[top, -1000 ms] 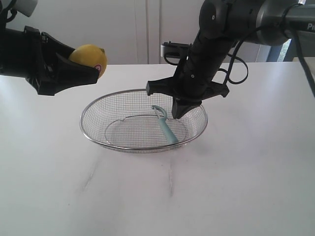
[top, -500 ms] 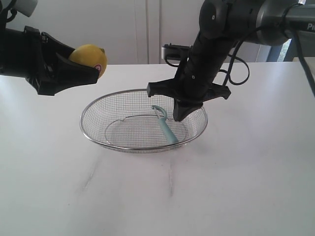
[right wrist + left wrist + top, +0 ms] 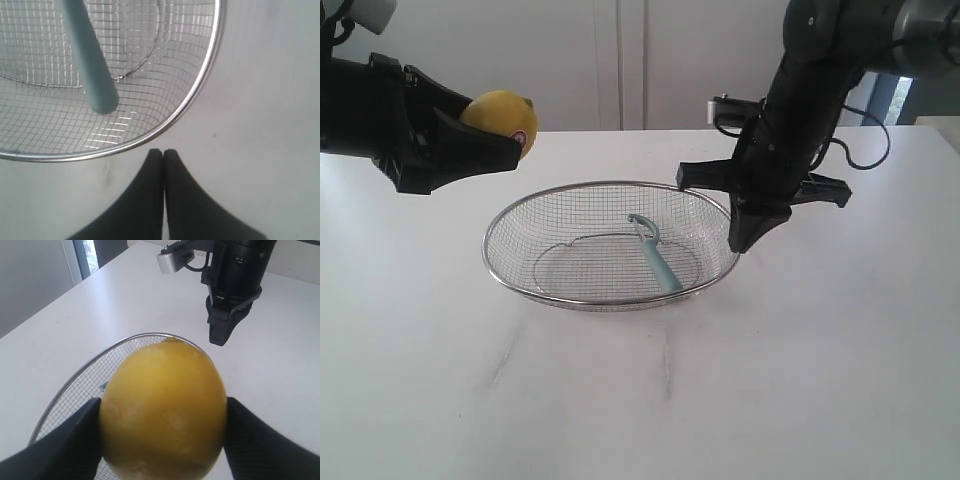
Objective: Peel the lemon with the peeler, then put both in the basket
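The lemon [image 3: 500,118] is held up in the air at the far left, clamped between the two black fingers of the left pincer [image 3: 508,138], which stands wide around it, above and to the left of the basket [image 3: 486,252]. The peeler [image 3: 655,255] lies inside the basket right of its middle, with its metal head toward the far side and its pale green handle pointing near. The right pincer [image 3: 745,240], its tips pressed together and holding nothing, hangs just outside the basket's right rim above the white surface [image 3: 800,380].
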`<state>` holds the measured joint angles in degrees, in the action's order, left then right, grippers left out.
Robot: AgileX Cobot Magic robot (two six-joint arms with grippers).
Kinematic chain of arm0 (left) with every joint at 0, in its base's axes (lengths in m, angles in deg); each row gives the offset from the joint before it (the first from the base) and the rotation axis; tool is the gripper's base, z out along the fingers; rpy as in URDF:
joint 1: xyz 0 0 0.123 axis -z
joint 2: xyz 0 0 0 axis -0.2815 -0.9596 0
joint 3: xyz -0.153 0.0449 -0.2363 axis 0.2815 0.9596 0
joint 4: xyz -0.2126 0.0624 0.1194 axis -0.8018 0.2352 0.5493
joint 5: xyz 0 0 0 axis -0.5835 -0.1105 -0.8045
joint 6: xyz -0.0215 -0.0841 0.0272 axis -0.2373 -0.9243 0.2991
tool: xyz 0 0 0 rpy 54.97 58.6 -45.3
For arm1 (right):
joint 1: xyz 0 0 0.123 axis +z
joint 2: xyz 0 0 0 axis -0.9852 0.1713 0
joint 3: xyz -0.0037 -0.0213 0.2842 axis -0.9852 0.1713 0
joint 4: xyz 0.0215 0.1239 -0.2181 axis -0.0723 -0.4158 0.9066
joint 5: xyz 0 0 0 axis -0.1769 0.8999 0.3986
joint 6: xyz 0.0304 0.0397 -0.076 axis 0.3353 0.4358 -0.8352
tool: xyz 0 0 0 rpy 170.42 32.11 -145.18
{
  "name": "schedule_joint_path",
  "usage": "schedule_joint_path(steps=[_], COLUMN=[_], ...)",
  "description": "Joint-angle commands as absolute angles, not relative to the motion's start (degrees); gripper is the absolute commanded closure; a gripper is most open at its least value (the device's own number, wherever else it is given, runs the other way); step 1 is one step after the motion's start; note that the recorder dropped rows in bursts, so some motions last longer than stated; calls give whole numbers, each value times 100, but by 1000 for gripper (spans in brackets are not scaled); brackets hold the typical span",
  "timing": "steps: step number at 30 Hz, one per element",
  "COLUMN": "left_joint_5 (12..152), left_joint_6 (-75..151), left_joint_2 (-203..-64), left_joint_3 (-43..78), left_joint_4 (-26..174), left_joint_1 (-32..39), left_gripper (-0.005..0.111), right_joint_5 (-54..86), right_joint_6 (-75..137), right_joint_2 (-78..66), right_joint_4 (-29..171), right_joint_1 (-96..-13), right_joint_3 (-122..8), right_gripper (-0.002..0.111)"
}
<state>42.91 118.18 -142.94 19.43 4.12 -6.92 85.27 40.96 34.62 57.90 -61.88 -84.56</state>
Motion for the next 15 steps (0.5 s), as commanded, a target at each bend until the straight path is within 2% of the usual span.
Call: schedule_joint_path(steps=[1, 15], left_joint_5=[4194, 4194], left_joint_6=[11794, 11794], left_joint_2=[-14250, -14250], left_joint_3=[1925, 1925], left_joint_4=[243, 243], left_joint_1=[-703, -703], left_gripper=[107, 107], right_joint_5=[8567, 8567], right_joint_6=[4064, 4064], right_joint_2=[3397, 3397], right_joint_4=[5840, 6406], right_joint_1=[-6497, -7454], right_joint_3=[-8480, -8480], right_gripper=[108, 108])
